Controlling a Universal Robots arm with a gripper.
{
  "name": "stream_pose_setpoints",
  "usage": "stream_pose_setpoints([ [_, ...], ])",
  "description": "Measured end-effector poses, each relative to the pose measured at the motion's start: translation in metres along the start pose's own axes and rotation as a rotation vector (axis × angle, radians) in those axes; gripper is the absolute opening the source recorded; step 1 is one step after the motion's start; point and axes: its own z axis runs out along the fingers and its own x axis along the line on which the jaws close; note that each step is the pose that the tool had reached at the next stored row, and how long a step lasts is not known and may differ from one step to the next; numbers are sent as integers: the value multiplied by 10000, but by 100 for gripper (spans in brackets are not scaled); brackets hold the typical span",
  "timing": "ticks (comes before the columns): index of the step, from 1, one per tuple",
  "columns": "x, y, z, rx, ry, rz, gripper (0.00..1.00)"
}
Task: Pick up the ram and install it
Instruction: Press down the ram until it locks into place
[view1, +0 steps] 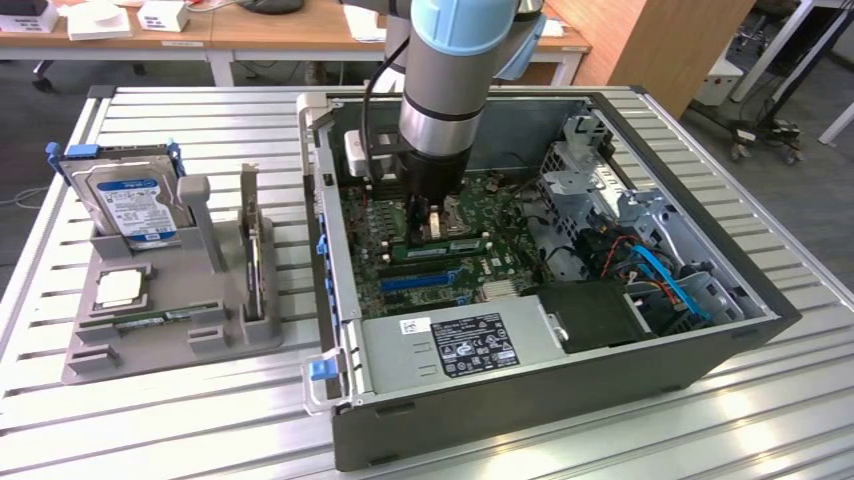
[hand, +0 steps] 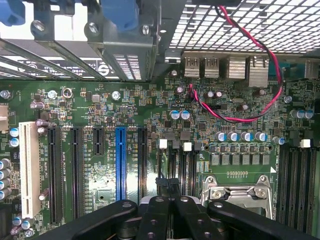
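Gripper (hand: 170, 210): black, closed, empty, low over green motherboard (hand: 150, 120) beside blue slot (hand: 120, 162) and metal CPU socket (hand: 239, 192); steel case (view1: 534, 400) walls close around. Ram (view1: 158, 320): thin green stick, flat in grey holder (view1: 174, 340), well apart at the exterior view's left. Behind it, silver hard drive (view1: 134, 205), upright. Ribbed aluminium table (view1: 200, 420), open around.

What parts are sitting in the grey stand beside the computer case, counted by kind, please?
Hard drive: 1
Card: 1
Ram: 1
Pale square part: 1
Total: 4
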Motion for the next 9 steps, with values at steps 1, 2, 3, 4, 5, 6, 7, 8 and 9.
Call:
stream_pose_setpoints([
  [1, 0, 0, 0, 0, -1, 1, 9],
  [2, 0, 0, 0, 0, -1, 0, 9],
  [3, 0, 0, 0, 1, -2, 1, 9],
  [4, 0, 0, 0, 1, -1, 0, 9],
  [5, 0, 0, 1, 1, -2, 0, 9],
  [6, 0, 0, 1, 1, -1, 0, 9],
  [7, 0, 0, 1, 1, -2, 0, 9],
  [8, 0, 0, 1, 1, -2, 0, 9],
  [9, 0, 0, 2, 1, -3, 0, 9],
])
